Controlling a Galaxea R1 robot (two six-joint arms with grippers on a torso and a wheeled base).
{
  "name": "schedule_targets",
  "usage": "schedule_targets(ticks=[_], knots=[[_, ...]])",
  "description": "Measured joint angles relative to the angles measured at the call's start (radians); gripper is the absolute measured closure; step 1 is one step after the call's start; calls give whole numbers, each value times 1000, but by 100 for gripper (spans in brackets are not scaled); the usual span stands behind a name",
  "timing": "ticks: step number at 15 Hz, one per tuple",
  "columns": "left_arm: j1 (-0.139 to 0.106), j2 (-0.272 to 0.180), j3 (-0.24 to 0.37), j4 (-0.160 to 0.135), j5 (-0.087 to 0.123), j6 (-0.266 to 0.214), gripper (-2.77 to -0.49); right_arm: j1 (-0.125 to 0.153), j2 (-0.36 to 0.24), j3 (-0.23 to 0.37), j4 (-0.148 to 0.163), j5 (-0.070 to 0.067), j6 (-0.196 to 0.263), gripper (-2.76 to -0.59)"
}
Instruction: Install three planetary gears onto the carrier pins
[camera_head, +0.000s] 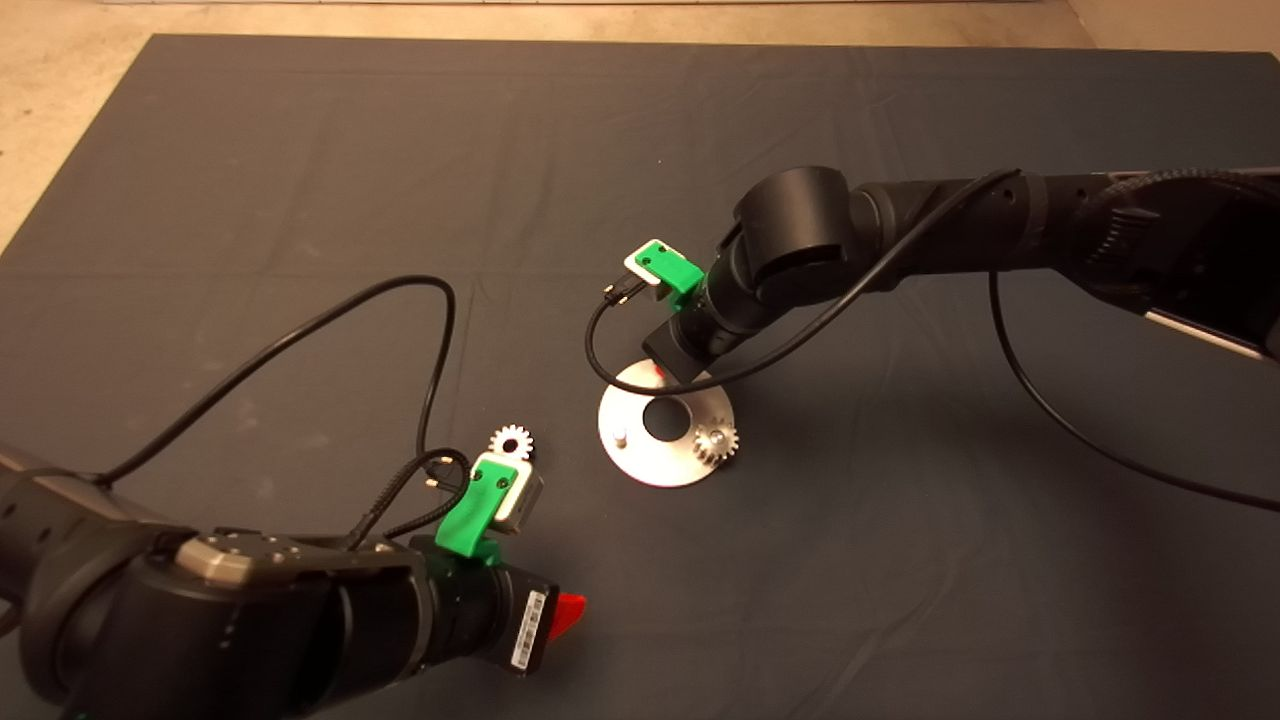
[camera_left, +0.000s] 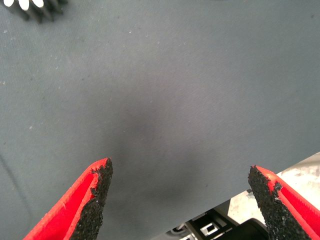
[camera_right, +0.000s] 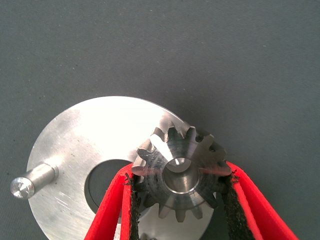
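Observation:
The shiny carrier disc (camera_head: 640, 462) lies mid-mat. One planetary gear (camera_head: 716, 441) sits on its near-right pin, and a bare pin (camera_head: 621, 437) stands at its left. My right gripper (camera_head: 657, 372) is over the disc's far edge, shut on a second gear (camera_right: 180, 172). A pin tip shows inside that gear's bore above the disc (camera_right: 75, 135), and the bare pin (camera_right: 30, 180) is beside it. The third gear (camera_head: 513, 441) lies loose on the mat left of the disc. My left gripper (camera_head: 572, 610) hovers open and empty near the mat's front, and that gear (camera_left: 30, 7) shows at the edge of its view.
The dark mat (camera_head: 900, 560) covers the table, with its front edge close under the left gripper (camera_left: 182, 175). Black cables (camera_head: 330, 320) loop above the mat from both wrists. Bare floor (camera_head: 60, 110) shows beyond the mat's far left.

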Motion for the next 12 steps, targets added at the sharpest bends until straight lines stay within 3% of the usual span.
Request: schedule_targets(ticks=[2,5,12], knots=[[0,0,0,0,0,0,-192,-15,0,-4,-3,6,-1,-90],[0,0,0,0,0,0,-192,-15,0,-6,-3,-1,-3,-90],[0,0,0,0,0,0,-192,-15,-1,-8,-3,1,-6,-89]])
